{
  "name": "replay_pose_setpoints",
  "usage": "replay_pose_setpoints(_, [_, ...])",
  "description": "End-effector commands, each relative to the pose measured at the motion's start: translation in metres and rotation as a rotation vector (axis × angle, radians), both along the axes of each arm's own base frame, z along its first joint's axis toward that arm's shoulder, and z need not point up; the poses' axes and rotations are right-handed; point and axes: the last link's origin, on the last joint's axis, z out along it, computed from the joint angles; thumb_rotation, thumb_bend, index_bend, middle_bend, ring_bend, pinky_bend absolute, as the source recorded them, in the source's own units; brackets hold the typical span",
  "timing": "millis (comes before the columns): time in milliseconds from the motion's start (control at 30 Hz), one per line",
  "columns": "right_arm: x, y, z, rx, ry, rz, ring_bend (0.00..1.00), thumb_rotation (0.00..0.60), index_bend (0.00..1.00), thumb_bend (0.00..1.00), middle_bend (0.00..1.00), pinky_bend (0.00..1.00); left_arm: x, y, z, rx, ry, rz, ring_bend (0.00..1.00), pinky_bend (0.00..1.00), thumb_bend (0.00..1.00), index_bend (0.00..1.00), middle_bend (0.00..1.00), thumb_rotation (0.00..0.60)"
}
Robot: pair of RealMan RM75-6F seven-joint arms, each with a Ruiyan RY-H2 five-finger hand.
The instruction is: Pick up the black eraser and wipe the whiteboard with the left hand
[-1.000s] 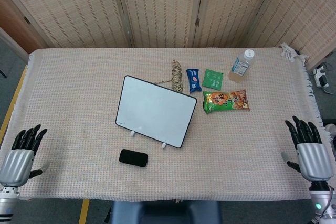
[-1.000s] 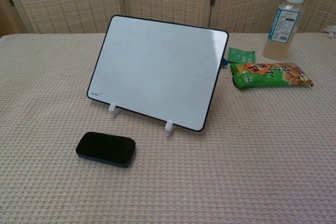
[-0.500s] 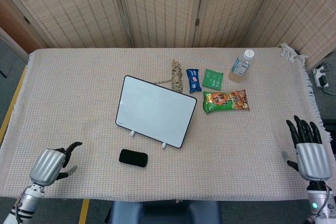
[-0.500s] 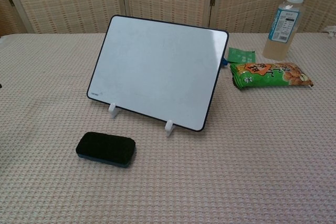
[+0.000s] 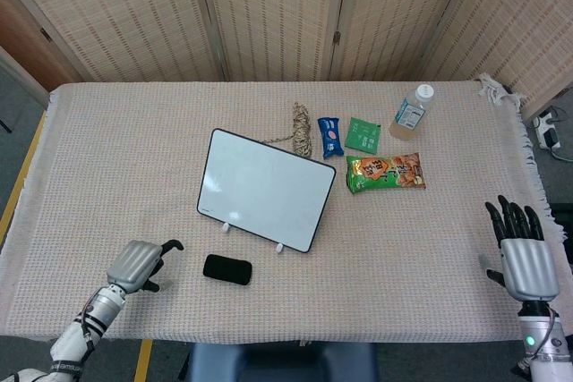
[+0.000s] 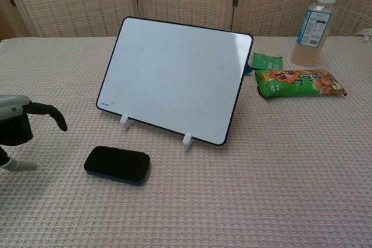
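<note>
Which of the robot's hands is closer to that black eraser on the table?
Left. The left hand sits just beside the black eraser, not touching it. The right hand is far off at the table's opposite edge, fingers apart.

Staged lab: folding screens [image 5: 269, 15], cloth-covered table [image 5: 116, 131].

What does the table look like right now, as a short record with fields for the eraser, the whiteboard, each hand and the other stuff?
eraser: black oblong eraser lying flat on the woven tablecloth, in front of the board, untouched
whiteboard: white board with dark frame, propped tilted on two small white feet
left hand: left hand beside the eraser, fingers apart, holding nothing
right hand: right hand at the table's far right edge, fingers spread, empty
other items: clear plastic bottle, green snack bag, small green packet, blue packet, rope bundle
</note>
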Motion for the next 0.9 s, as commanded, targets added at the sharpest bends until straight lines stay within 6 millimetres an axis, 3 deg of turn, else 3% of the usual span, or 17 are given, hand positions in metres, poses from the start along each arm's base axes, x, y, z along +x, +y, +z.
replay_pose_setpoints(33, [-0.001,-0.002,0.002,-0.003,-0.005,-0.006,0.00,0.600,0.00,0.31,0.00,0.00,0.021,0.009,-0.012,-0.068,-0.009,0.003,0.96,1.00,0.25,0.31,1.00,0.600])
replay_pose_setpoints(367, [-0.003,-0.005,0.005,-0.003,-0.017,-0.021,0.00,0.600,0.00,0.31,0.00,0.00,0.044,0.021,-0.032,-0.148,-0.008,-0.014,0.95,1.00,0.24,0.29,1.00,0.600])
replay_pose_setpoints(667, [-0.004,-0.005,0.006,-0.009,-0.021,-0.024,0.00,0.600,0.00,0.31,0.00,0.00,0.047,0.027,-0.044,-0.180,0.011,-0.009,0.95,1.00,0.25,0.31,1.00,0.600])
replay_pose_setpoints(900, [-0.004,-0.005,0.008,-0.015,-0.024,-0.026,0.00,0.600,0.00,0.31,0.00,0.00,0.047,0.032,-0.055,-0.204,0.021,-0.004,0.95,1.00,0.35,0.35,1.00,0.600])
